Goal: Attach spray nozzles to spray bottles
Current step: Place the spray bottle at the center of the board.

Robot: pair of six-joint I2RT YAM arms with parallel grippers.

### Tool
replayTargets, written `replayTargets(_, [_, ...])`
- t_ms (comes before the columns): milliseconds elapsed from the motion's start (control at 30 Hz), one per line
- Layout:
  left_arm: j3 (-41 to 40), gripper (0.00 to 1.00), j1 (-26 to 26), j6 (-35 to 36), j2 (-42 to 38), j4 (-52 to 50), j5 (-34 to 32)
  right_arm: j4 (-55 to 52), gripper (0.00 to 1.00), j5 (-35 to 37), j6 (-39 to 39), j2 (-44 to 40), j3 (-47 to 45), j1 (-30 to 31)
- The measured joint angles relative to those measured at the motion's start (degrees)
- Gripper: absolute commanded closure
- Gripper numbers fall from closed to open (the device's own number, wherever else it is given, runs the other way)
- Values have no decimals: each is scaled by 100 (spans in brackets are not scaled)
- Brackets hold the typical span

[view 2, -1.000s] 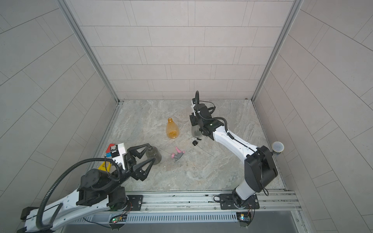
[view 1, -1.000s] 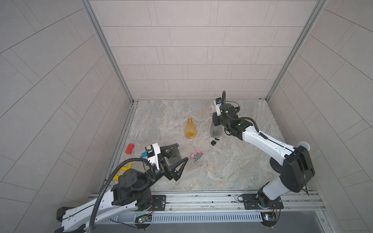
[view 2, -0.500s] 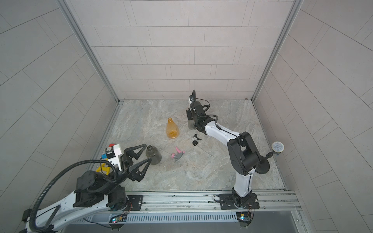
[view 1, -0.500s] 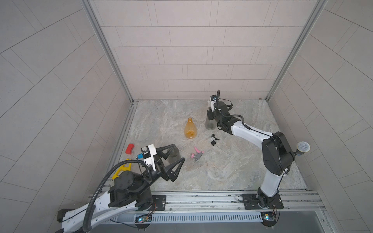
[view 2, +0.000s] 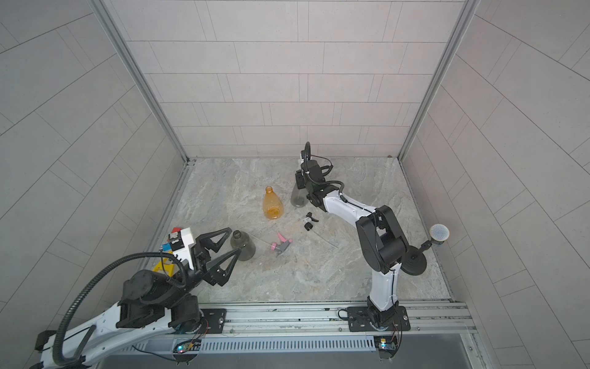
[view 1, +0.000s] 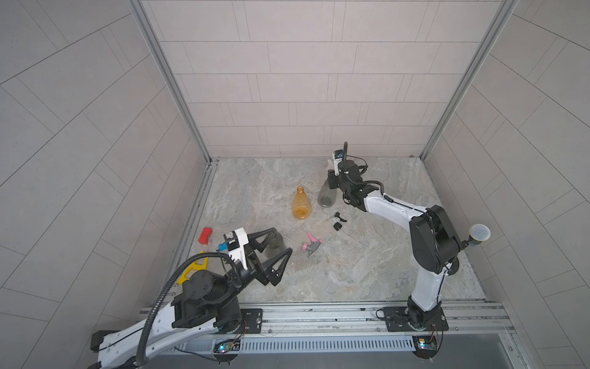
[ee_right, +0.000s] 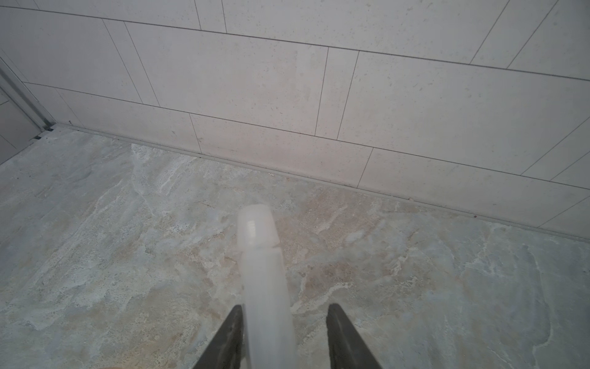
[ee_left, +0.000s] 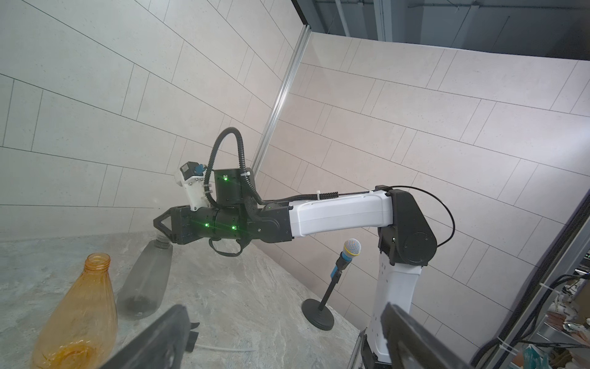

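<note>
Loosely — right jaws around white nozzle (ee_right: 264, 271)

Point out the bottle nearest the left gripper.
The grey bottle just beyond the left gripper's open jaws; the orange bottle and the other grey bottle sit farther back.

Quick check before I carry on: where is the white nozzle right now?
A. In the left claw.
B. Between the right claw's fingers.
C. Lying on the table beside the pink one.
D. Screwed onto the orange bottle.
B: the right wrist view shows the white nozzle sitting inside the right claw, with a gap left on one side.
</note>
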Motion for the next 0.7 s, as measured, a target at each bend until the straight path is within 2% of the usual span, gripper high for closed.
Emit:
replayTargets(233, [0,0,0,4,-2,-37,-15,46,50,-70,39,0,2,0])
replayTargets(367, [0,0,0,4,-20,-79,-15,42,56,-142,55,0,2,0])
replayTargets(500, [-2,0,0,4,-33,-114,-20,37,68,-214,94,0,2,0])
replayTargets(700, [-2,0,0,4,-35,-118,-22,-133,93,-275,31,72,177,61])
